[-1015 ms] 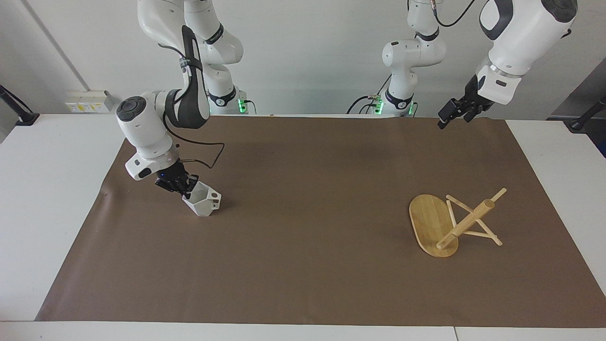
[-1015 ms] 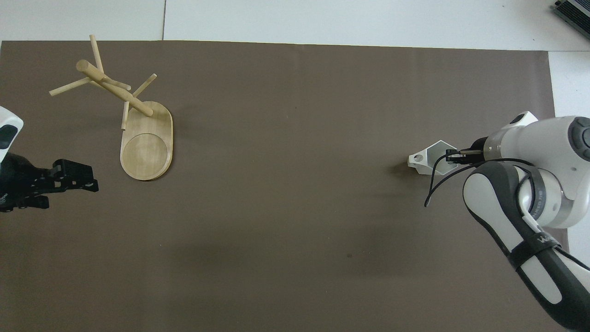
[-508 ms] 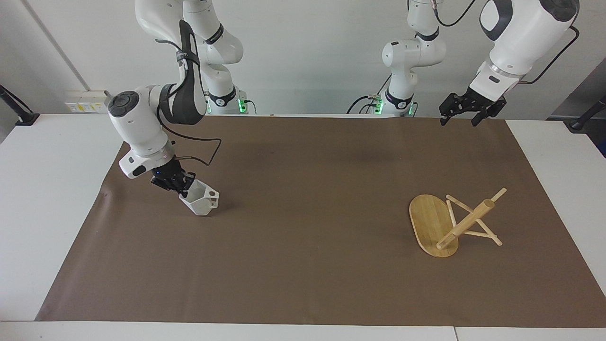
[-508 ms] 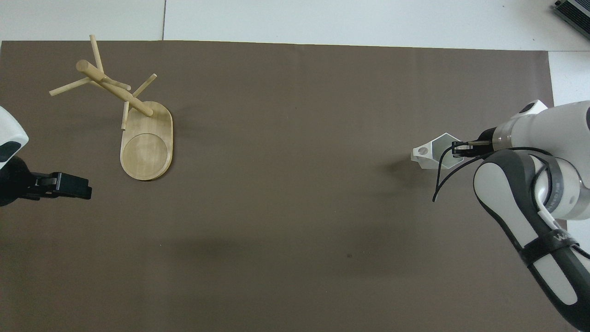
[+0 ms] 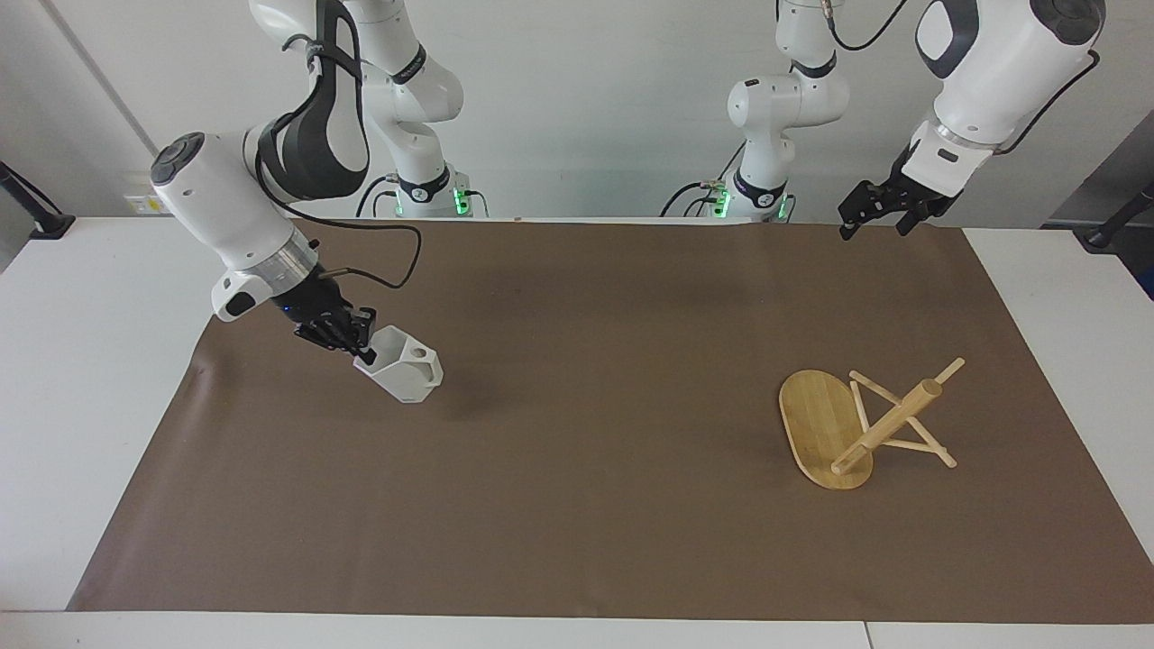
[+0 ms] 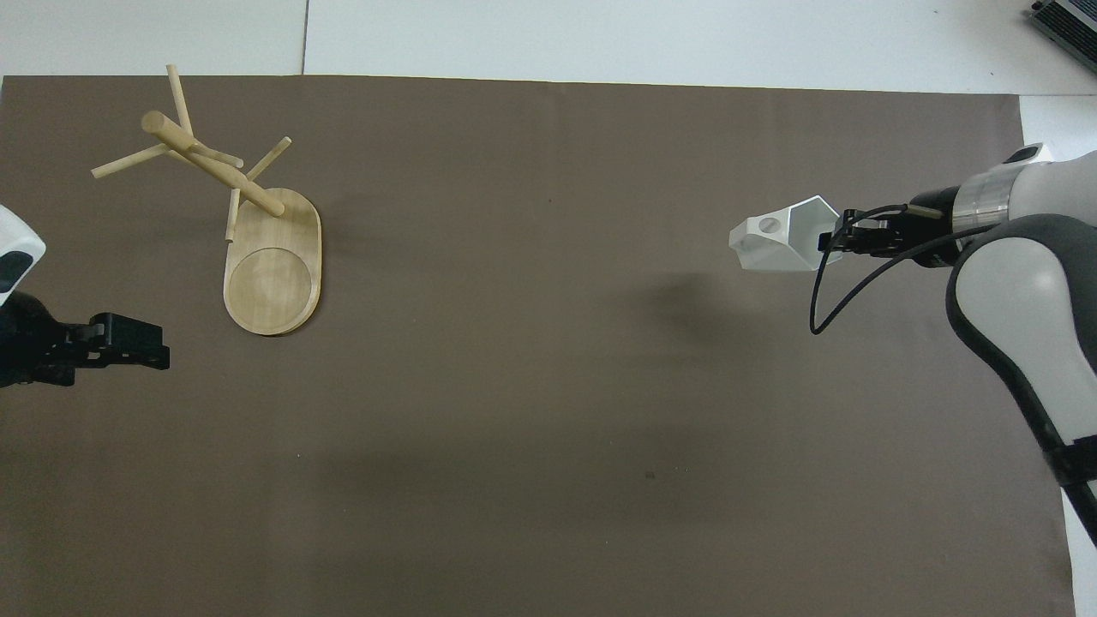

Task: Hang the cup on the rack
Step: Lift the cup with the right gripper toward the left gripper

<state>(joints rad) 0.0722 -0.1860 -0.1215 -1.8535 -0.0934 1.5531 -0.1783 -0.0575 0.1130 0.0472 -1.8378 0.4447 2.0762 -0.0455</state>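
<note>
The faceted white mug (image 5: 402, 370) hangs in the air, tilted, over the brown mat (image 5: 577, 505) toward the right arm's end of the table (image 5: 81, 379); its shadow lies on the mat beneath it. Its squarish handle with the round hole points away from the right pincer (image 5: 359, 347), which is closed on the mug's rim. The right arm reaches down slantwise from its base, wrist angled toward the mat, a black cable looping beside it.

The bamboo mug rack (image 5: 856, 424) stands upright toward the left arm's end, its oval base (image 6: 272, 266) lying flat, its post and pegs rising above the mat. The left pincer (image 5: 873, 214) hangs with fingers spread and nothing in them, over the mat's edge, well apart from the rack. In the overhead view the left arm is cut off at the frame's edge.
</note>
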